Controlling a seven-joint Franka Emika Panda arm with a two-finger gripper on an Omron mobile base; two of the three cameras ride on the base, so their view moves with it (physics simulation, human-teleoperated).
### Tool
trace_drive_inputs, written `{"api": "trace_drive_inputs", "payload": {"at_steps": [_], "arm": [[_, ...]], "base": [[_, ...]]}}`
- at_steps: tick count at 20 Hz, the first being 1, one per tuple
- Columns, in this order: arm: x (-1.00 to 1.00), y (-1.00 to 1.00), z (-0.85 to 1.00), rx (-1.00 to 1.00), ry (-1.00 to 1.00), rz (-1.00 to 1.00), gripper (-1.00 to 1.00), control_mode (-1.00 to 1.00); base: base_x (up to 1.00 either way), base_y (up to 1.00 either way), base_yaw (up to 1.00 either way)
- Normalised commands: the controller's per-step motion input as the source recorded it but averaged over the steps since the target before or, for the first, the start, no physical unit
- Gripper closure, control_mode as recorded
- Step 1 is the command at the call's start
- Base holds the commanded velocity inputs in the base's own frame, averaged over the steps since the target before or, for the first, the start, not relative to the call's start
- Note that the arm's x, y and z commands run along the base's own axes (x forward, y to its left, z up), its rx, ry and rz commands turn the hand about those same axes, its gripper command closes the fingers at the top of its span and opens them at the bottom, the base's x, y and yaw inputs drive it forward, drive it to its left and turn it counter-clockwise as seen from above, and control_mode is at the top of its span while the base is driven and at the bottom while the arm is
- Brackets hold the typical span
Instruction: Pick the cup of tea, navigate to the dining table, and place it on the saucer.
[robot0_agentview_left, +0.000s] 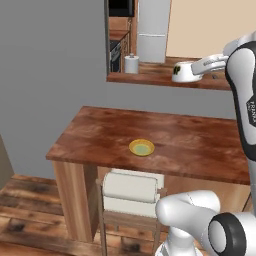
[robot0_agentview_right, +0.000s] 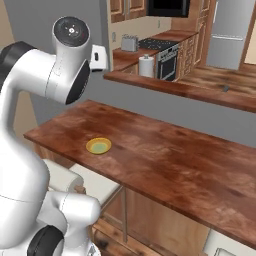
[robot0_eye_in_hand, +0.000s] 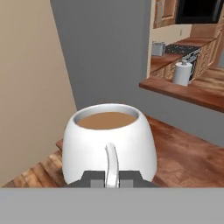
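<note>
The cup of tea (robot0_eye_in_hand: 109, 142), white with brown liquid inside, sits close in front of the hand camera, its handle toward me. My gripper (robot0_eye_in_hand: 112, 180) is shut on it at the handle. In the left base view the cup of tea (robot0_agentview_left: 183, 71) hangs high in the air in my gripper (robot0_agentview_left: 197, 69), above the far right side of the dining table (robot0_agentview_left: 200, 145). The yellow saucer (robot0_agentview_left: 142, 147) with a greenish centre lies near the table's front edge, well below and left of the cup. From the right, the saucer (robot0_agentview_right: 99, 145) lies on the dining table (robot0_agentview_right: 175, 160) beside my arm.
A chair with a white cushion (robot0_agentview_left: 131, 187) is tucked under the table's front edge. Behind the table a grey half wall carries a wooden counter (robot0_agentview_left: 150, 77) with a white canister (robot0_agentview_left: 131, 64). A fridge (robot0_agentview_left: 154, 30) and a stove (robot0_agentview_right: 167, 57) stand further back.
</note>
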Motion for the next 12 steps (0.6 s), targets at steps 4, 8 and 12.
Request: {"api": "trace_drive_inputs", "payload": {"at_steps": [4, 8, 12], "arm": [[0.00, 0.00, 0.00, 0.00, 0.00, 0.00, 1.00, 1.00], [0.00, 0.00, 0.00, 0.00, 0.00, 0.00, 1.00, 1.00], [0.00, 0.00, 0.00, 0.00, 0.00, 0.00, 1.00, 1.00]], "base": [[0.14, 0.00, 0.00], [0.00, 0.00, 0.00], [0.00, 0.00, 0.00]]}}
